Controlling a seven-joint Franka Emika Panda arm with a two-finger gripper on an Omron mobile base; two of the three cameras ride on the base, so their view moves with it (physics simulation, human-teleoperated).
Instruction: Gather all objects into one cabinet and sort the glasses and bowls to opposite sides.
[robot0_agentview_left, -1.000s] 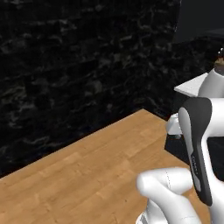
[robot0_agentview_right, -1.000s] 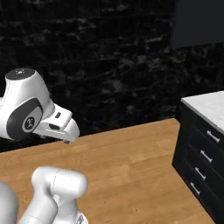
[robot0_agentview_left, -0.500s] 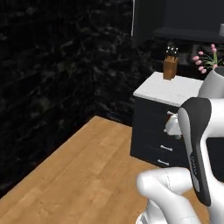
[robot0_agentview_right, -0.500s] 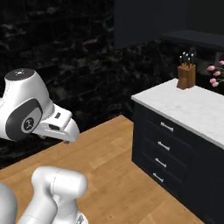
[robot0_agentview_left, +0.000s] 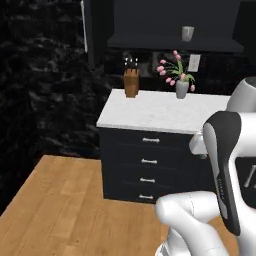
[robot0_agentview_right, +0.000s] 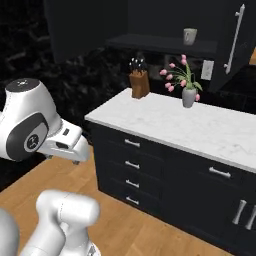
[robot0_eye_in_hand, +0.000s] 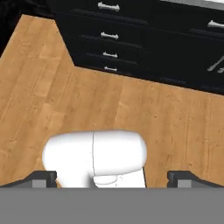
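Driving toward the counter (robot0_agentview_left: 150, 112), you have the gripper (robot0_eye_in_hand: 112, 177) spread wide and empty, pointed at the wood floor. A grey-beige mug (robot0_agentview_right: 189, 35) sits on the high shelf; stop close enough to reach up there comfortably.

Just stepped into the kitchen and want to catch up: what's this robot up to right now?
Nothing is being handled yet. The gripper is open and empty, pointing down at the wooden floor. Ahead stands a white marble counter over black drawers, carrying a knife block and a vase of pink flowers. A grey-beige mug sits on the dark shelf above, beside a black cabinet door with a white bar handle. No sorting has begun.
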